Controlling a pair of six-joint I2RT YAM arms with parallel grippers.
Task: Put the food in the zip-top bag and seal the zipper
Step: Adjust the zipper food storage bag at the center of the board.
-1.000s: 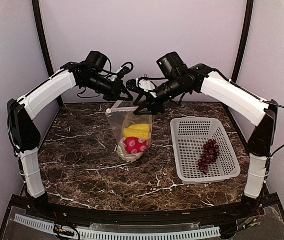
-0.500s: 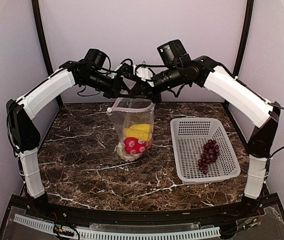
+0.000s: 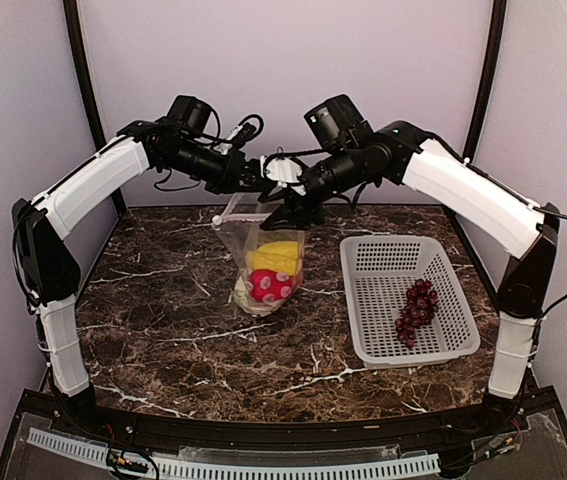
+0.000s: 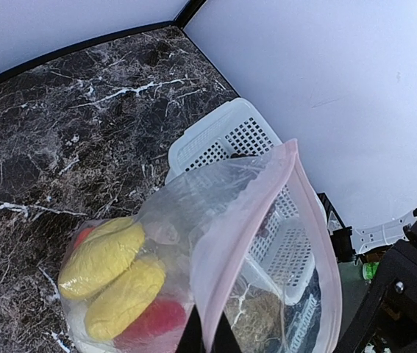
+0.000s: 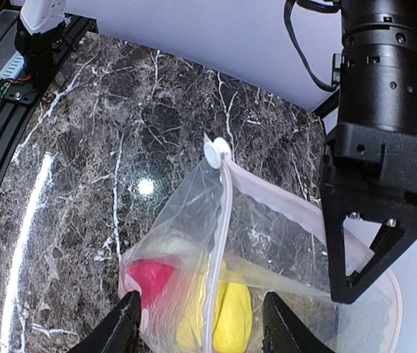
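Observation:
The zip-top bag (image 3: pixel 263 255) hangs from my left gripper (image 3: pixel 256 188), which is shut on its pink-white zipper (image 4: pixel 248 228) at the mouth edge (image 4: pixel 208 340). Inside are two yellow pieces (image 3: pixel 275 257), the red pepper (image 3: pixel 271 285) and a whitish piece (image 3: pixel 243 293); the yellow pieces (image 4: pixel 112 272) also show in the left wrist view. My right gripper (image 3: pixel 285 208) is open, and its fingers straddle the zipper edge at the mouth (image 5: pixel 201 327). The zipper's white end tab (image 5: pixel 215 150) sticks out at the far corner. The purple grape bunch (image 3: pixel 415 310) lies in the basket.
The white perforated basket (image 3: pixel 363 300) stands to the right of the bag on the dark marble table (image 3: pixel 153 300). The black body of the left gripper (image 5: pixel 373 213) hangs close beside the bag in the right wrist view. Purple walls close in the back and sides.
My right gripper rose beside the left one, then came back down to the bag's mouth. The bag has lifted slightly and hangs narrower. The left gripper keeps its hold.

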